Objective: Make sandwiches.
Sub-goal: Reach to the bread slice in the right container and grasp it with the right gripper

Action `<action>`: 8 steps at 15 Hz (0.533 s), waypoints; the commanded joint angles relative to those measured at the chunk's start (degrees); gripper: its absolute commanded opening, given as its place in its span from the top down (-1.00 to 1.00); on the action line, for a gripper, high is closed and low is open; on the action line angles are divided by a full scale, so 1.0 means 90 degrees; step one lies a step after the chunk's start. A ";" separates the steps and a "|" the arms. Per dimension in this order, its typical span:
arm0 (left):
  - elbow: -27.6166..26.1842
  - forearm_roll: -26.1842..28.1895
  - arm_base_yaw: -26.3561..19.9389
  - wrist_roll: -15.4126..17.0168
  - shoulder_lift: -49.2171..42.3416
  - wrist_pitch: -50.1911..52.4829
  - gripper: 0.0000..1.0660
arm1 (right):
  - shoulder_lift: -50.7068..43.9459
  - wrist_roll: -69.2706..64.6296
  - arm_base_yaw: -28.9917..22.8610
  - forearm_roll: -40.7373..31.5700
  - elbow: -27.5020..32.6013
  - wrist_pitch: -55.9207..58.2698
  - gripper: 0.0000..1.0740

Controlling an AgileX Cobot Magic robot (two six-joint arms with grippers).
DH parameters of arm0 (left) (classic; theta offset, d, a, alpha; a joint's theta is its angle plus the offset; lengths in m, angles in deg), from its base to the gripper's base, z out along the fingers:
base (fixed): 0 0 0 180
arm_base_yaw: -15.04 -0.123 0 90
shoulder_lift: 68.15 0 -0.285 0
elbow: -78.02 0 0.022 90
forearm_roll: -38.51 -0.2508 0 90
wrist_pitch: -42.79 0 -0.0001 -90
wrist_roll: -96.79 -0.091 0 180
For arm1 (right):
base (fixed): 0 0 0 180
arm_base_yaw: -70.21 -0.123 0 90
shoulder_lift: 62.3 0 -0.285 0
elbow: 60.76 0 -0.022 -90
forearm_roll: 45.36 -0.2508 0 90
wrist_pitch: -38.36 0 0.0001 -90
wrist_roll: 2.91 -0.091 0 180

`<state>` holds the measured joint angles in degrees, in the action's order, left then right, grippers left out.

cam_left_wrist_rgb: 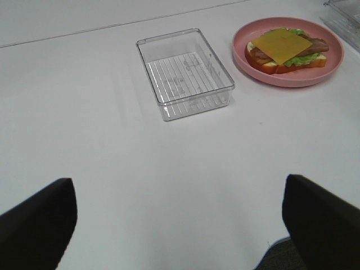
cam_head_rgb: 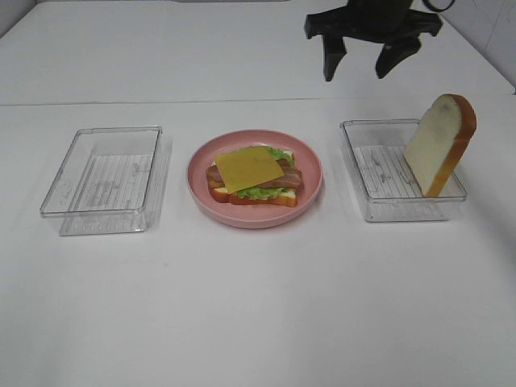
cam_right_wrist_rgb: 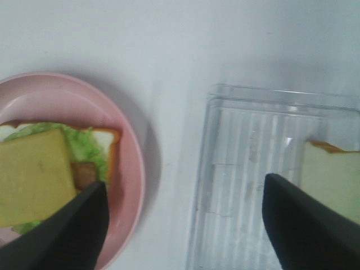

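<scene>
On the pink plate (cam_head_rgb: 310, 189) in the middle lies an open sandwich stack (cam_head_rgb: 251, 176): bread at the base, green lettuce, bacon strips and a yellow cheese slice (cam_head_rgb: 247, 168) on top. A second bread slice (cam_head_rgb: 439, 143) stands upright, leaning on the right wall of the right clear tray (cam_head_rgb: 367, 173). My right gripper (cam_head_rgb: 359, 66) hangs open high above the table behind that tray, with nothing between its fingers. The right wrist view looks down on the plate (cam_right_wrist_rgb: 126, 169) and tray (cam_right_wrist_rgb: 236, 185). My left gripper (cam_left_wrist_rgb: 180, 225) is open and empty over bare table, out of the exterior view.
An empty clear tray (cam_head_rgb: 105, 177) sits left of the plate; the left wrist view shows it (cam_left_wrist_rgb: 185, 70) with the plate (cam_left_wrist_rgb: 289, 53) beyond. The white table reaches to a back edge line behind the trays.
</scene>
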<state>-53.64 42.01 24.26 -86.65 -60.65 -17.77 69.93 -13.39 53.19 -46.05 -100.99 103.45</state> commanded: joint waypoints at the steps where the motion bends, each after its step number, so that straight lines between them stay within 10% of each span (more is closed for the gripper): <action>1: 0.0032 0.0019 0.0000 0.0045 -0.0140 0.0070 -0.76 | -0.0255 -0.0045 0.0516 0.0076 -0.0057 0.0261 -0.34; 8: 0.0032 0.0019 0.0000 0.0045 -0.0140 0.0070 -0.76 | -0.0280 0.0255 0.1706 -0.0076 0.0051 0.0987 -0.34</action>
<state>-53.64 42.01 24.26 -86.65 -60.65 -17.77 67.69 -11.79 68.49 -46.33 -100.82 107.75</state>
